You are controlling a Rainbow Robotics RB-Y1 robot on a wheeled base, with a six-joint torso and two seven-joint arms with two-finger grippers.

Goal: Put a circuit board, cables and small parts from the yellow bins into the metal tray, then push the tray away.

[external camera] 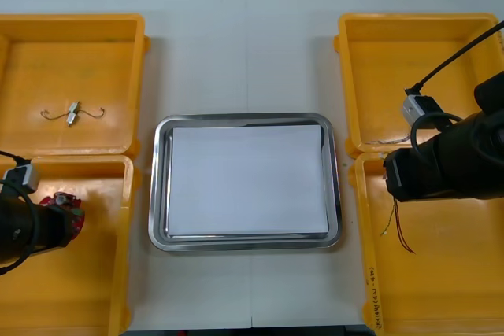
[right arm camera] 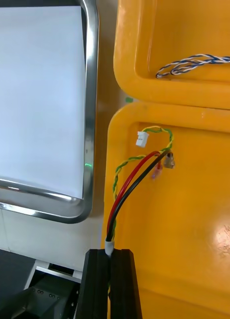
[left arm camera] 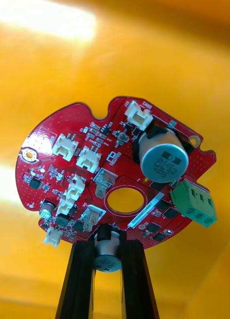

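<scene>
Fingers of the left gripper pinch a round red circuit board, seemingly lifted, toward the near-left yellow plastic bin's far edge. The right gripper pinches a red, black and yellow-green cable along the near-right yellow bin's inner edge.

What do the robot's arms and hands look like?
The left arm and right arm are bulky and black. The left hand and right hand each end in two straight, flat-sided black fingers. A small grey box sits near each wrist, and a black cable runs off the right one.
</scene>
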